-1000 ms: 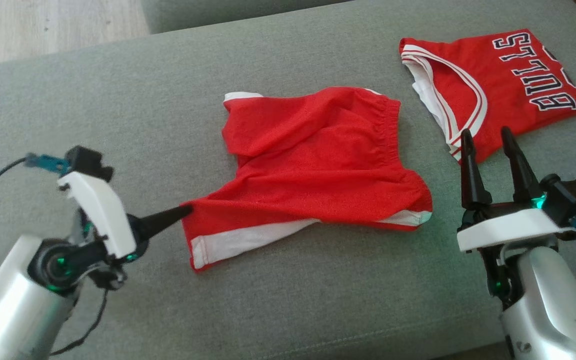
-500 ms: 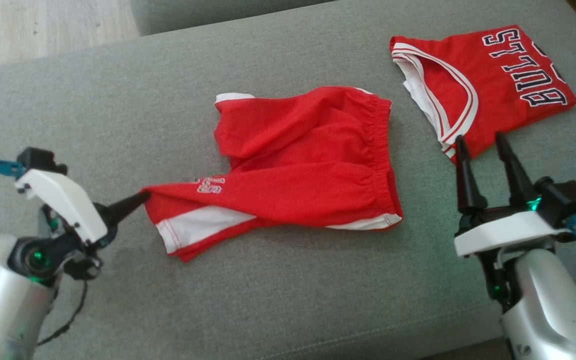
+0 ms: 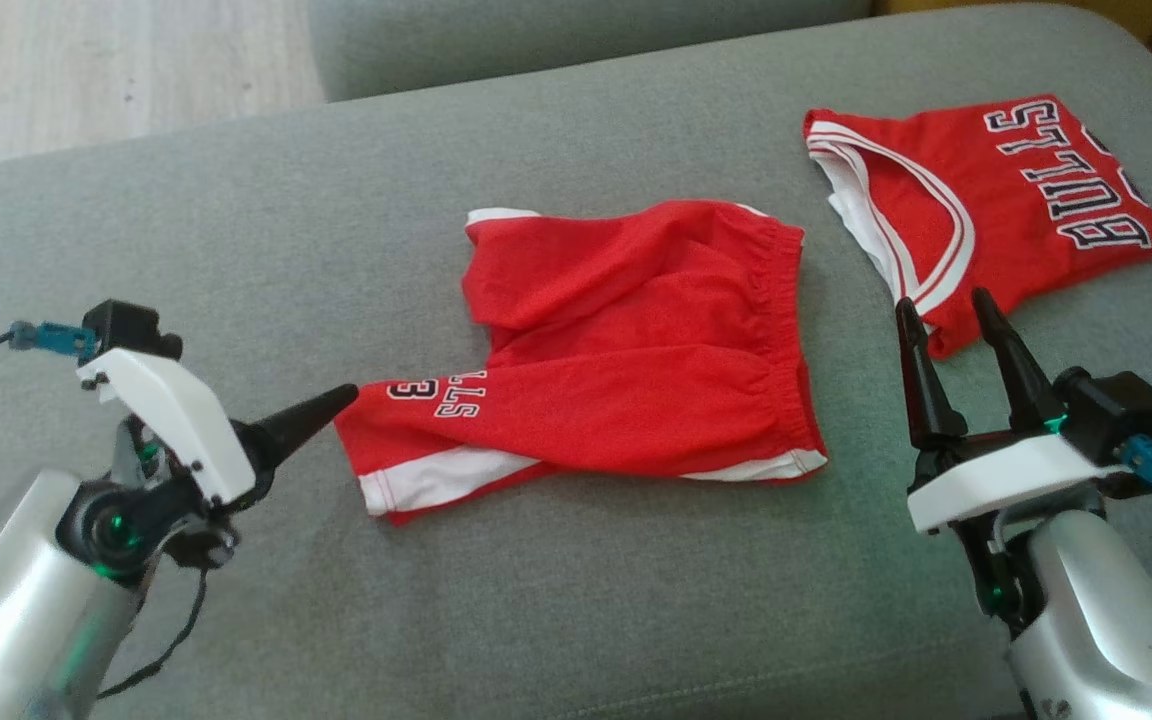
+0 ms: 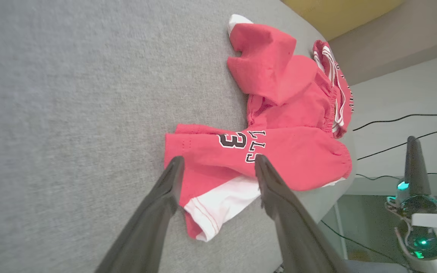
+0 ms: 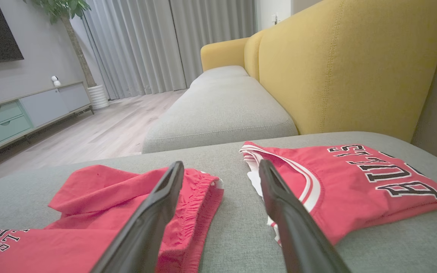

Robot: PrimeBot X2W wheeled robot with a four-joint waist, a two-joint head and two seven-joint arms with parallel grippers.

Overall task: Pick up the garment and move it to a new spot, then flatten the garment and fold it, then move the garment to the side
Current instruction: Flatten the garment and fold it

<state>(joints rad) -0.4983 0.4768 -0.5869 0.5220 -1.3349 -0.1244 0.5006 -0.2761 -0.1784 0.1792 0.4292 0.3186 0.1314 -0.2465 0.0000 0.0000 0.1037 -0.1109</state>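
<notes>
Left tool [image 4: 219, 159] open at the hem of the shorts [image 3: 636, 340], whose leg lies stretched toward the left edge of the sofa [image 3: 236, 250], likely for flattening; right tool [image 3: 942, 300] open, empty.

Shorts [image 3: 636, 340] and jersey [image 3: 1016, 200] are red, white-trimmed, black-lettered; the cushion [image 3: 236, 230] is grey.

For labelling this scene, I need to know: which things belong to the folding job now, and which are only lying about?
In the job: red shorts; left claw, open at their leg hem.
Lying about: folded Bulls jersey; grey sofa cushion beneath.
</notes>
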